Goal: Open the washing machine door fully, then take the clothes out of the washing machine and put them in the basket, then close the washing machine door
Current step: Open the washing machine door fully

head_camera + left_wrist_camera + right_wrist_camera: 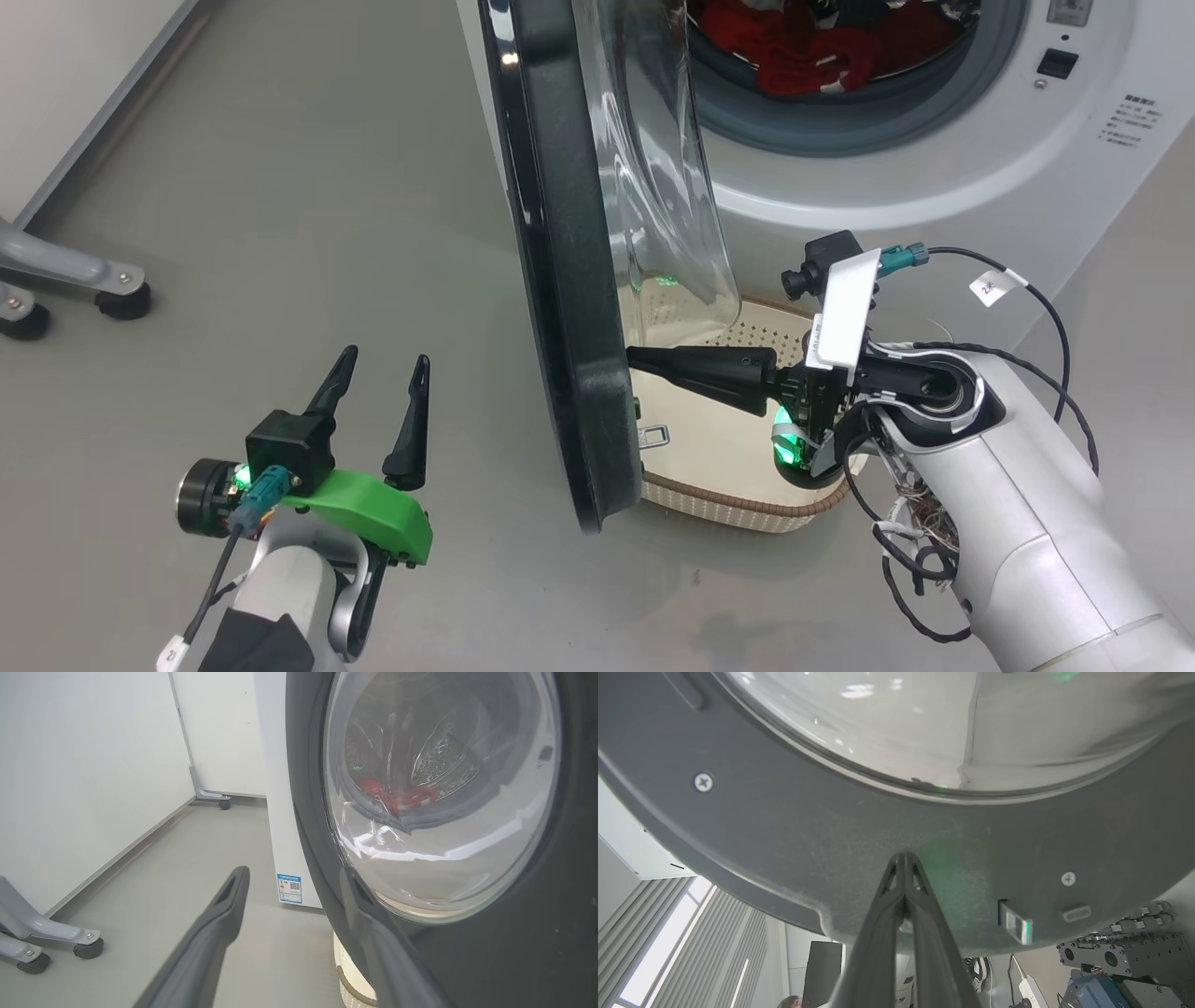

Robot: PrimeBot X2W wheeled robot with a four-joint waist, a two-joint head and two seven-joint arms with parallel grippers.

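Glossy black-rimmed and rigid, the washing machine door [560, 280] stands partly open, likely heavy and slick, best pushed at its matte inner rim, where the right gripper [642, 359] sets its pressed-together fingers, while the left gripper [386, 359] fingers spread outside it.

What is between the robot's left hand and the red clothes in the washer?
The washing machine door. In the head view it stands edge-on between the left hand and the clothes.
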